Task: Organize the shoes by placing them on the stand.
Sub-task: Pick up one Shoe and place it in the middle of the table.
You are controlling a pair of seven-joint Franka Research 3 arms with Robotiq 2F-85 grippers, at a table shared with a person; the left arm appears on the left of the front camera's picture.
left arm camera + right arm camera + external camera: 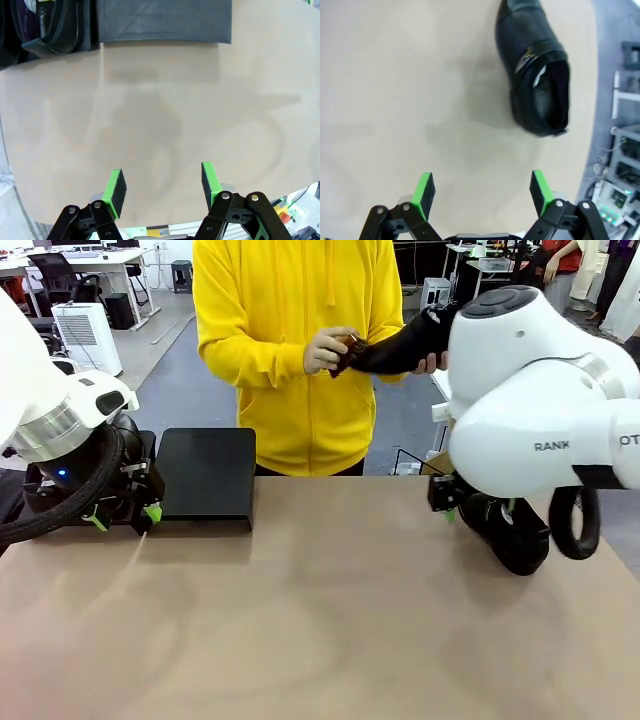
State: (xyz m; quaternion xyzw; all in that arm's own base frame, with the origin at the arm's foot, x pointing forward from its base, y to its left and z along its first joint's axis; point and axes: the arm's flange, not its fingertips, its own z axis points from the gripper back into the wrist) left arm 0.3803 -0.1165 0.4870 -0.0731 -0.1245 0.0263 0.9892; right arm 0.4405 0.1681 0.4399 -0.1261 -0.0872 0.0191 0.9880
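Beyond the spread, empty right gripper [482, 192], off to one side, black dress shoe [535, 75] lying on the table [395, 100], not touching, left gripper [162, 182] likewise spread and empty, stand [165, 20] farther ahead of it

— Bright, even light from overhead; only soft, broad shadows lie on the worktop [160, 115].
— The shoe [532, 75] in the right wrist view glints and looks slightly blurred, and straight lines bow at the edges.
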